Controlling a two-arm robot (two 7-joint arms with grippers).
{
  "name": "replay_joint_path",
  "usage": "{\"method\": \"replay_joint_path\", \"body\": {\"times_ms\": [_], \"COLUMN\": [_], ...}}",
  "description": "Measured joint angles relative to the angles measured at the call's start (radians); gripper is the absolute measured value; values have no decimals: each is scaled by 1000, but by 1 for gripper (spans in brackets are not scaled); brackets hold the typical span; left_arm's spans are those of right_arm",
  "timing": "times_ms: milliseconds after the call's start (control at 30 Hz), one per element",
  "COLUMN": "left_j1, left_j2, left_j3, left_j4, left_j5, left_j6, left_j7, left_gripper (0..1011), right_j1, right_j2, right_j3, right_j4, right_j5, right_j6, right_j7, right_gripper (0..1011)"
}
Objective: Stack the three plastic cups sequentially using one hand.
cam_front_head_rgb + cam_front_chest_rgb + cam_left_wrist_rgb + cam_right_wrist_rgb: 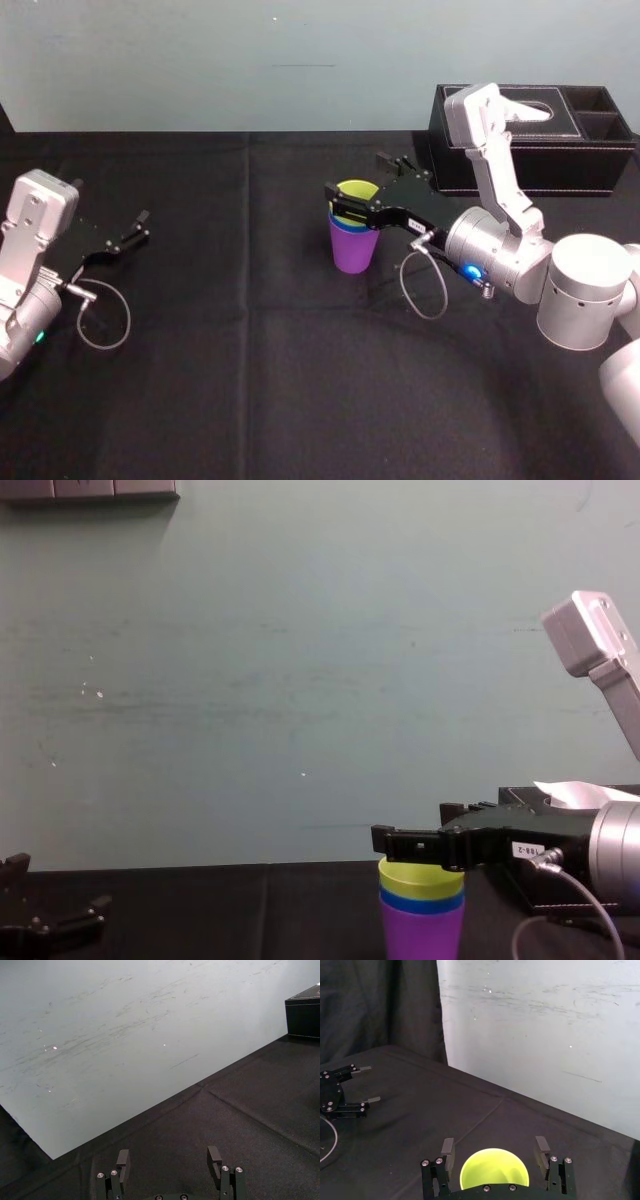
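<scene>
— Near the middle of the black surface (250, 380), what stands?

— One upright stack of the three plastic cups. The purple cup (353, 255) is at the bottom, resting on the cloth. The blue cup (344, 229) sits nested inside it, showing as a narrow band. The yellow-green cup (358, 189) sits nested in the blue one, with its rim on top.

— Where is the right gripper (354, 174)?

— It reaches in from the robot's right, level with the top of the stack. Its fingers (447, 1149) are apart and straddle the rim of the yellow-green cup, one on each side. The right wrist view shows a thin gap between each finger and the rim, so they are not clamped on it.

— And from the side?

— The chest view shows the near finger lying level across the lip of the yellow-green cup. The blue and purple bands are visible beneath it.

— What about the left gripper (145, 226)?

— It sits low at the far left of the surface, well apart from the cups. Its fingers (123, 1159) are spread with nothing between them.

— Anything else on the surface?

— A black tissue box (560, 140) stands at the back right, behind the right arm.
</scene>
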Motion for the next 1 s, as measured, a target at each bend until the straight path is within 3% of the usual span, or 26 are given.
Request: {"method": "replay_joint_path", "body": {"times_ms": [200,467,700,1000], "left_j1": [0,0,0,0], "left_j2": [0,0,0,0], "left_j3": [0,0,0,0], "left_j4": [0,0,0,0], "left_j5": [0,0,0,0], "left_j6": [0,0,0,0], "left_j7": [0,0,0,0], "left_gripper": [1011,1011,1011,1011], "right_j1": [-2,-37,-94,-156], "right_j2": [1,22,62,102], "right_j3": [0,21,74,142], "right_j4": [-4,-59,-109,-123], "right_j5": [0,1,8,15], "right_j6": [-1,-12,-27,-48], "right_j7": [0,-13,-35,-56], "right_gripper": [1003,1003,1003,1002]}}
